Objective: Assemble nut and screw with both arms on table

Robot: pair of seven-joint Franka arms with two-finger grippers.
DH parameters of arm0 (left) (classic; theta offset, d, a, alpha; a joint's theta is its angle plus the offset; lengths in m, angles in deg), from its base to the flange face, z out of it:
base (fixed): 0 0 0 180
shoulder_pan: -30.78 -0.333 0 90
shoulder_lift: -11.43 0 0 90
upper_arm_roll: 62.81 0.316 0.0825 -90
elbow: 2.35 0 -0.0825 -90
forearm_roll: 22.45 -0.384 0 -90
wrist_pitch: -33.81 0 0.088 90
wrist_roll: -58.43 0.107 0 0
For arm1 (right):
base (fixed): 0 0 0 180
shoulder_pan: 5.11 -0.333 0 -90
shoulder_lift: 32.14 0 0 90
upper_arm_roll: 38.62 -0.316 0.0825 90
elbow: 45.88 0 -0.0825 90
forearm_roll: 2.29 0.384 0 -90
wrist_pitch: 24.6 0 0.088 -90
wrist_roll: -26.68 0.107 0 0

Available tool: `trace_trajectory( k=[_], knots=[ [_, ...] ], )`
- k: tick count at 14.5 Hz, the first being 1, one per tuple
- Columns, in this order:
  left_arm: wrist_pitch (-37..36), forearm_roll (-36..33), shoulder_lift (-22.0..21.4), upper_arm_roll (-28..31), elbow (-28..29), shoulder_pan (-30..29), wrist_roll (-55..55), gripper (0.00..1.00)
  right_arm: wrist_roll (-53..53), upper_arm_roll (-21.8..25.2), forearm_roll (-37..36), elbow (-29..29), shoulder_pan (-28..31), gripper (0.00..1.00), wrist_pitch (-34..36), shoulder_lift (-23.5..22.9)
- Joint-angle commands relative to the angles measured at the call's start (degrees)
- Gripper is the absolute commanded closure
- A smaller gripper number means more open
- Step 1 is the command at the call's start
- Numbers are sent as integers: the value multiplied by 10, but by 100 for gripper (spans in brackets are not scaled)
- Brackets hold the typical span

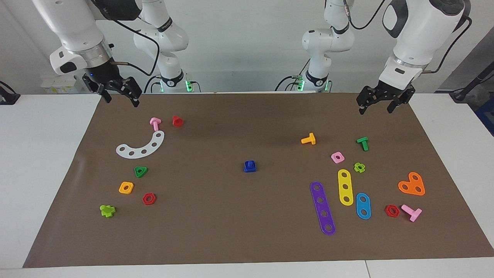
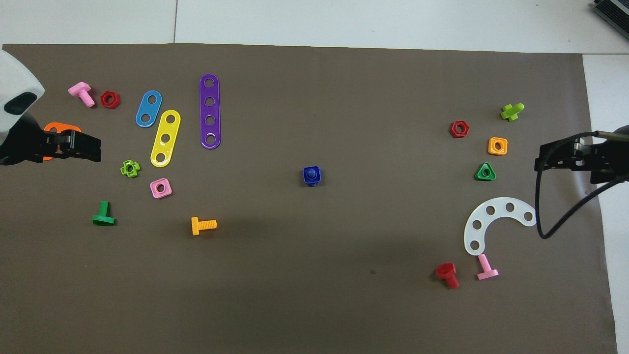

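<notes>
Nut (image 1: 250, 166) sits on screw (image 1: 251, 163) stem, mid-table (image 1: 50, 162). Small, light, stiff, slick plastic; you pinch flat nut sides, low. Left gripper (image 1: 380, 105) and right gripper (image 1: 119, 95) empty, fingers apart, hovering above mat's robot-side corners.

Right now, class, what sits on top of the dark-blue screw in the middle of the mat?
The dark-blue square nut sits on the screw, whose stem tip shows through its hole. The screw's head underneath is mostly covered.

I am seeing a matt brown paper-like mat (image 1: 216, 216), a glossy yellow plastic strip (image 1: 345, 187), and smooth white arm shells (image 1: 417, 31).
</notes>
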Motion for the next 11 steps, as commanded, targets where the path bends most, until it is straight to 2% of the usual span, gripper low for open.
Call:
trace_trajectory(
  k=[1,3,11],
  knots=[
    [-37,-1,31,0,-53,-3,12,0,-2,-3,7,2,3,0,5,4],
    [-56,3,31,1,-56,-2,13,0,-2,-3,7,2,3,0,5,4],
    [-23,6,24,1,-47,-3,22,0,-2,-3,7,2,3,0,5,4]
  ],
)
